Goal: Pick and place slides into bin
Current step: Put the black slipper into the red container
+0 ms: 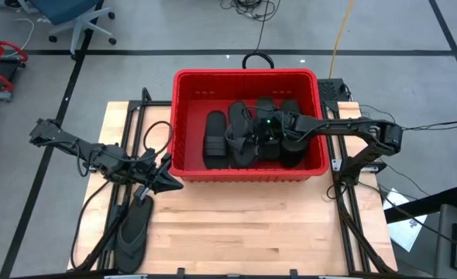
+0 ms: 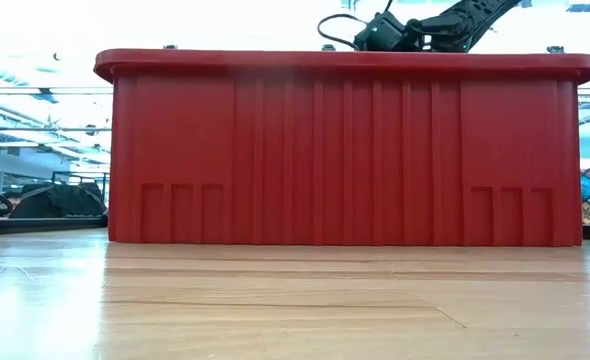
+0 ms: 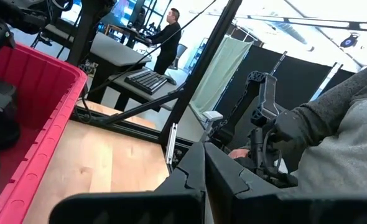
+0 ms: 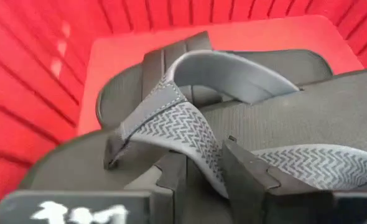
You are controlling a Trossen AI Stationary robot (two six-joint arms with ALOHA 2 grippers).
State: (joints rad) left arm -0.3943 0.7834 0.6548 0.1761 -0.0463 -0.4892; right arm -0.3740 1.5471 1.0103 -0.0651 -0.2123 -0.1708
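The red bin (image 1: pixel 183 124) stands at the table's far middle and fills the low view (image 2: pixel 345 150). Several black slides (image 1: pixel 215 141) lie inside it. My right gripper (image 1: pixel 269 130) reaches in from the right and is partly open at a thong-strap flip-flop (image 4: pixel 283 118), which lies over a band-strap slide (image 4: pixel 171 56). Another black flip-flop (image 1: pixel 134 226) lies on its sole at the table's near left. My left gripper (image 1: pixel 174 183) is shut and empty just beyond that flip-flop's far end, beside the bin's near left corner. My right gripper is opening with the flip-flop's zigzag-patterned thong strap (image 4: pixel 199 146) between its two fingers, close to where the strap's two arms meet. The fingers lie across the strap. The flip-flop sits inside the bin over another slide; I cannot tell whether it is lifted clear.
Bare wood (image 1: pixel 244 225) stretches in front of the bin. Black frame rails and cables (image 1: pixel 112 194) run along the table's left and right sides. A person's sleeve (image 3: pixel 345 124) shows beyond the table, and another person stands farther off (image 3: pixel 168 34).
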